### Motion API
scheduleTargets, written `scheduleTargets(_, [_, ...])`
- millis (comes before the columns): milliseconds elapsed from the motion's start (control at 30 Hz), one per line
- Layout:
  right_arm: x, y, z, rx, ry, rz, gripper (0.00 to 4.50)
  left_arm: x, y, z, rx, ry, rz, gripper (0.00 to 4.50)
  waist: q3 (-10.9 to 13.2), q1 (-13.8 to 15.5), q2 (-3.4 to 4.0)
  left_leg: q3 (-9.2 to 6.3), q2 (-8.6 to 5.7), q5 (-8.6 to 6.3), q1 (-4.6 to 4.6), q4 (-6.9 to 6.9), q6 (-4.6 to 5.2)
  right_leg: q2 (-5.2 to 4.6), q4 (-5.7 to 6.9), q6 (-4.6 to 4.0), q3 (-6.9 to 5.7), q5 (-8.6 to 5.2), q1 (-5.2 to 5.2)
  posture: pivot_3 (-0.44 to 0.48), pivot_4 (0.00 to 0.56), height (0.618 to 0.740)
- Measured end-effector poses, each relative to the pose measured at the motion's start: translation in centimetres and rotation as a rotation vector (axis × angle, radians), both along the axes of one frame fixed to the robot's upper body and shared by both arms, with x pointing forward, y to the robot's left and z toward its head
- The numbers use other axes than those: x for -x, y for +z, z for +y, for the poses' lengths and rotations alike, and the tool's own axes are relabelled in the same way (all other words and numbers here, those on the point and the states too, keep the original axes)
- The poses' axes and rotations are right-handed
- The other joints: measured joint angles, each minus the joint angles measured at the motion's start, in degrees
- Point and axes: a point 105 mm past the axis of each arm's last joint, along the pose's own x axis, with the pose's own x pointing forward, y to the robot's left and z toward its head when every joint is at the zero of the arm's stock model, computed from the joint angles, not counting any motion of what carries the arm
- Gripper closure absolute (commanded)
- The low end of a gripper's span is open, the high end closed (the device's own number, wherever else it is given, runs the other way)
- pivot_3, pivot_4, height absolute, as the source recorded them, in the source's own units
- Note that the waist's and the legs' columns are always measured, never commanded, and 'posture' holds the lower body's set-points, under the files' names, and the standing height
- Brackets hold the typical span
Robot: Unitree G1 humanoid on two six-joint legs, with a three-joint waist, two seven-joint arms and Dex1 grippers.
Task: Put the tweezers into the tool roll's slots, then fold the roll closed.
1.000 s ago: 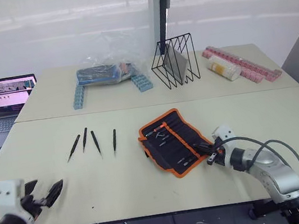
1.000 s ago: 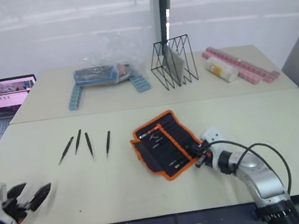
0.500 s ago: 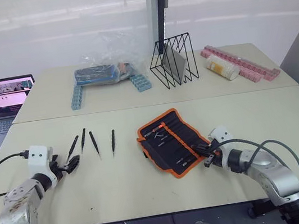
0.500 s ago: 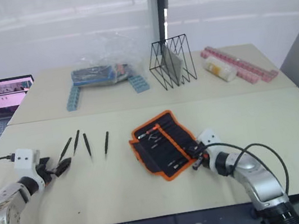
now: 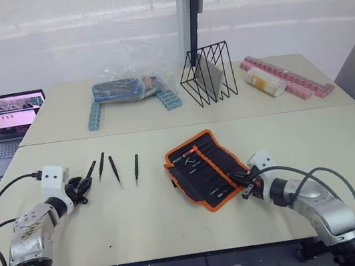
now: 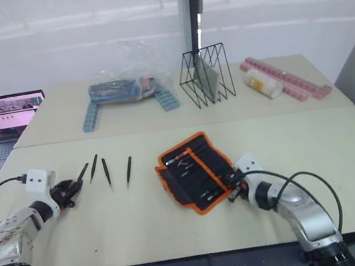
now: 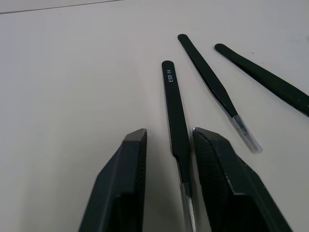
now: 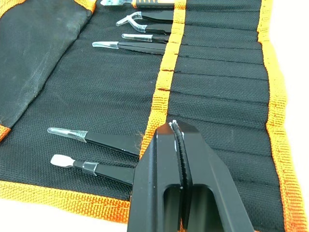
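Head views first. Open black fabric tool roll with orange edge trim (image 5: 200, 168) lying flat near the middle of the beige tabletop (image 5: 165, 223), toward the front edge. Four slim black pointed metal tweezers (image 5: 112, 169) loose in a row on the bare tabletop, well apart from the roll on the robot's left. Left gripper with two black fingers (image 5: 82, 186) right at the near tip of the outermost tweezer; right gripper with two black fingers (image 5: 242, 178) at the roll's near right edge. Along the back edge: open black laptop (image 5: 7, 116), clear plastic bag of blue parts (image 5: 125, 80), black wire rack (image 5: 207, 72), pink segmented strip (image 5: 290, 76).

Left wrist view. Fingers parted a little, straddling the narrow end of one tweezer lettered ESD-14, no squeeze on it visible. Two more tweezers just beside it.

Right wrist view. Fingers pressed together, tips touching, nothing between them, over the orange centre strip. Row of narrow black stitched slots (image 8: 219, 72) running across the roll's inner face. Several clear-capped tool tips poking out past the strip.
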Motion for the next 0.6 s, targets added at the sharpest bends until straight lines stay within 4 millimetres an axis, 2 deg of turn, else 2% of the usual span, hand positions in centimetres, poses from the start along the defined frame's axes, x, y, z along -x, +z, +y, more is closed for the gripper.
scheduleTargets(33, [0.0, 0.0, 0.0, 0.000, -0.001, 0.000, 4.50, 0.0, 0.0, -0.1, 0.000, -0.003, -0.002, 4.47, 0.00, 0.00, 0.00, 0.00, 0.00, 0.00, 0.00, 0.00, 0.00, -0.01, -0.01, 0.00, 0.00, 0.00, 0.00, 0.000, 0.150, 0.722])
scheduleTargets(433, [0.3, 0.0, 0.3, -0.006, 0.002, -0.004, 4.50, 1.3, 0.3, -0.3, -0.011, -0.024, -0.012, 4.47, 0.01, -0.32, 0.01, 0.01, 0.01, -0.05, -0.02, -0.16, -0.03, -0.17, -0.10, 0.00, 0.01, 0.00, -0.09, 0.000, 0.150, 0.722])
scheduleTargets(500, [0.3, 0.1, 0.4, -0.006, 0.003, -0.005, 4.50, 1.5, 1.0, -0.6, -0.017, -0.037, -0.019, 4.47, 0.02, -0.41, -0.02, 0.01, 0.03, -0.05, -0.09, -0.17, -0.03, -0.25, -0.10, -0.01, 0.01, 0.00, -0.17, 0.000, 0.150, 0.722])
scheduleTargets(600, [0.3, 0.1, 0.4, -0.005, 0.004, -0.006, 4.50, 1.6, 3.3, -1.4, -0.049, -0.088, -0.061, 4.47, 0.03, -0.53, -0.03, 0.00, 0.02, -0.05, -0.14, -0.18, -0.05, -0.54, -0.10, -0.02, -0.01, -0.01, -0.22, 0.000, 0.150, 0.722])
